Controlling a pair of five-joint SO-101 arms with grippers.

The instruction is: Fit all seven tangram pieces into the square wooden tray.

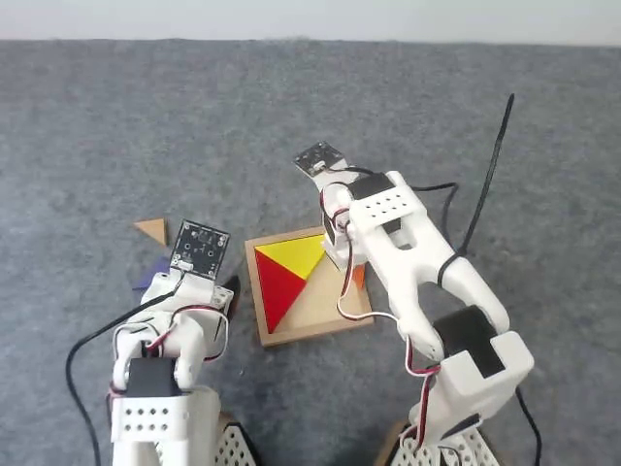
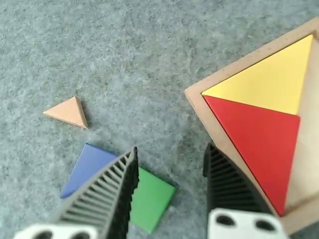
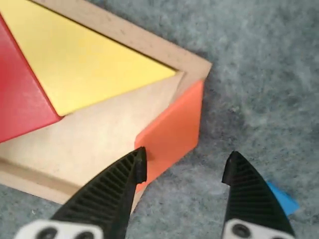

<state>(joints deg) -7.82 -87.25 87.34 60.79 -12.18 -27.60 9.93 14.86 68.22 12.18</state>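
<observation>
— Right gripper (image 3: 188, 154): jaws spread, nothing clasped; one fingertip (image 3: 133, 167) overlaps the edge of the orange piece (image 3: 172, 132).

— And where does that piece lie?

— Across the rim of the square wooden tray (image 3: 99, 134) near a corner; part of it is over the bare tray floor, part out over the grey mat (image 3: 264, 74); it sits tilted rather than flat in the recess.

— What is seated in the tray?

— The yellow triangle (image 1: 291, 254) and the red triangle (image 1: 277, 286); both flat, touching along one shared edge.

— Left gripper (image 2: 172, 148)?

— Released as well, jaws wide, hanging over the mat just beside the tray; the green square (image 2: 149, 199) and the blue piece (image 2: 87, 169) lie on the mat touching each other, one finger overlapping both; the tan triangle (image 2: 67, 112) lies near them, apart.

— Anything else loose?

— A light-blue piece (image 3: 284, 199) on the mat, half hidden behind the right gripper's other finger.
</observation>
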